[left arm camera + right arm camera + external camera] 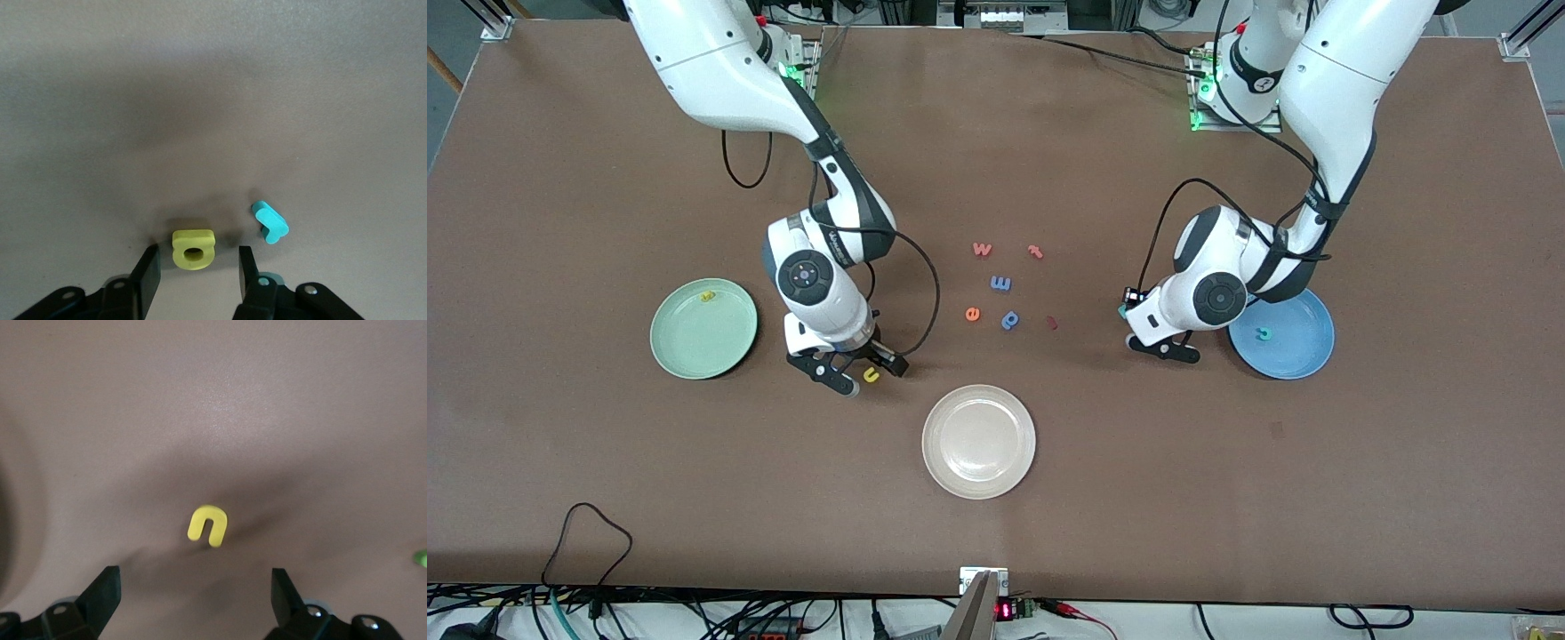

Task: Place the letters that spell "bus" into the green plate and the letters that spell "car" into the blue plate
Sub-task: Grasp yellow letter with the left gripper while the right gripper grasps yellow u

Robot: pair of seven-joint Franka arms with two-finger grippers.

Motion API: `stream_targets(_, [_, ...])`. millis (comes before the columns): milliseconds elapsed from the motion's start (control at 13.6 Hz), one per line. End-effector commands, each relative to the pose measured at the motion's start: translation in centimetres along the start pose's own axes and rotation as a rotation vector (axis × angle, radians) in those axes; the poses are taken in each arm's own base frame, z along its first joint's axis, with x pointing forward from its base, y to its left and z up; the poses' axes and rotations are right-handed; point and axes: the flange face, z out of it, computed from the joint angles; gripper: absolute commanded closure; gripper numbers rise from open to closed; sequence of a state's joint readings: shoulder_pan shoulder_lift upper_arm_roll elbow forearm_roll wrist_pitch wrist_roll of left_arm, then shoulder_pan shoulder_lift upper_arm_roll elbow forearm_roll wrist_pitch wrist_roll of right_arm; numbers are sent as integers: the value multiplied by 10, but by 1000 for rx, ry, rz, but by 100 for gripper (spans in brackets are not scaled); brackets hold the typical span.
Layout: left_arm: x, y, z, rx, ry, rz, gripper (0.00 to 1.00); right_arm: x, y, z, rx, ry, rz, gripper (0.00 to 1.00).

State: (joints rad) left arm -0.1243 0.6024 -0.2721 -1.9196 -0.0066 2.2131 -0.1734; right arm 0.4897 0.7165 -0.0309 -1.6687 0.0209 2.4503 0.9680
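Observation:
A yellow-green a-shaped letter (193, 249) lies on the table between the fingers of my left gripper (197, 268), which is open with a gap on each side of the letter. The teal r (270, 223) lies just beside it, apart. In the front view this gripper (1163, 348) is low beside the blue plate (1303, 354), which holds the teal c (1263, 334). My right gripper (867, 373) is open wide over the yellow u (207, 524), beside the green plate (694, 342). A small yellow letter (709, 295) lies in that plate.
A cream-white plate (978, 480) sits nearer the front camera, mid-table. Loose letters lie between the arms: orange w (982, 249), red t (1035, 252), blue m (1000, 284), orange e (972, 313), blue p (1010, 319), a dark red piece (1052, 323). A green bit (421, 558) shows at the right wrist view's edge.

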Motion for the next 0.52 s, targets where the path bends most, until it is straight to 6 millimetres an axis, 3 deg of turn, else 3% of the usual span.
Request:
stream_targets(0, [-5, 1, -5, 4, 12, 4, 51, 11, -3, 7, -6, 17, 19, 1])
stream_targets(221, [-5, 0, -4, 26, 15, 20, 55, 13, -3, 9, -6, 20, 17, 16])
stream_targets(443, [-3, -2, -1, 26, 15, 16, 57, 13, -3, 13, -10, 17, 12, 42])
